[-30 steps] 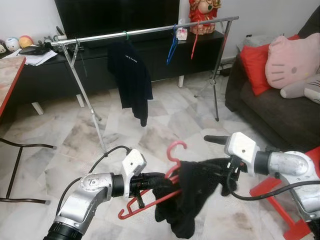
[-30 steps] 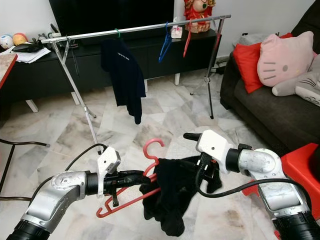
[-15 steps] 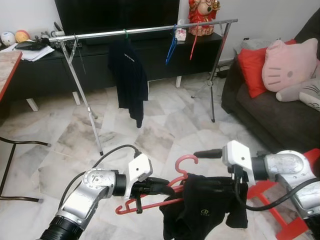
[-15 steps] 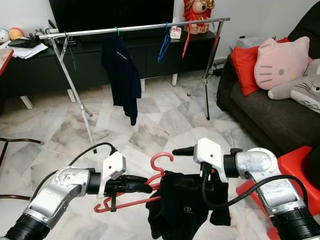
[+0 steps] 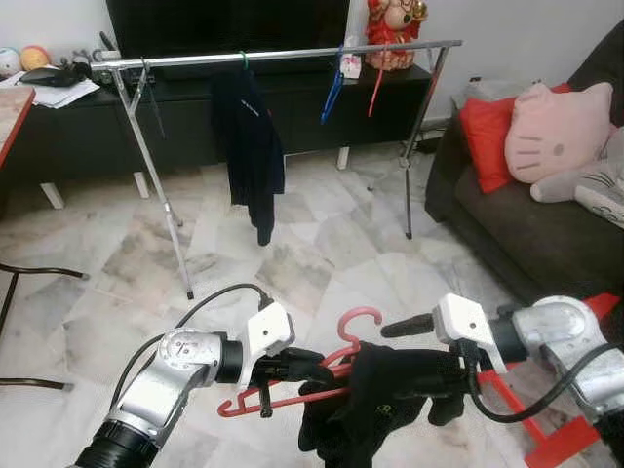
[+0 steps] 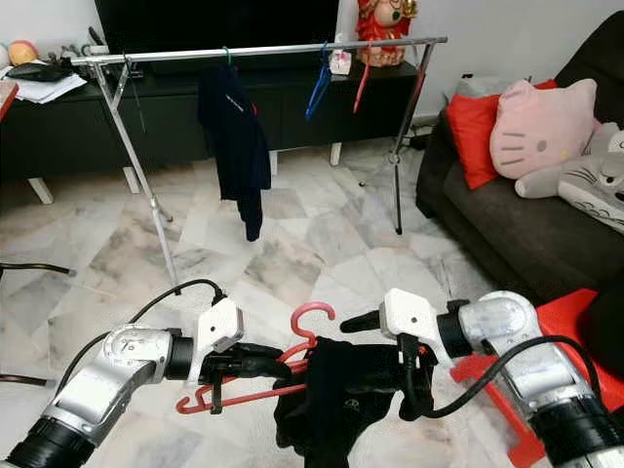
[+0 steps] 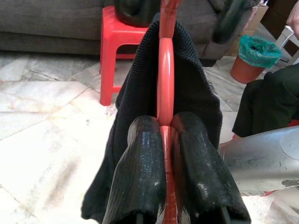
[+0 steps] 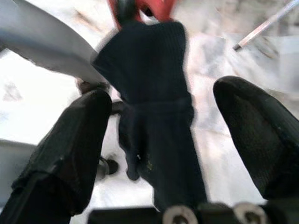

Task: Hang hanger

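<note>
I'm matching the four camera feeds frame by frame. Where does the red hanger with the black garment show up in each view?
Left eye view: red hanger low centre, between both grippers.
Right eye view: low centre, left of the right gripper.
Left wrist view: running up the middle, clamped by the left gripper.
Right wrist view: red at the top edge, blurred.
Shared landmark: the black garment draped on it.

left gripper [image 6: 278, 363] clamped on red hanger [image 6: 292, 353] | black garment [image 6: 327, 395] draped on hanger, between both grippers | right gripper [image 6: 385, 366] at garment's far side, fingers hidden | clothes rack [image 6: 253, 49] well beyond both grippers
</note>
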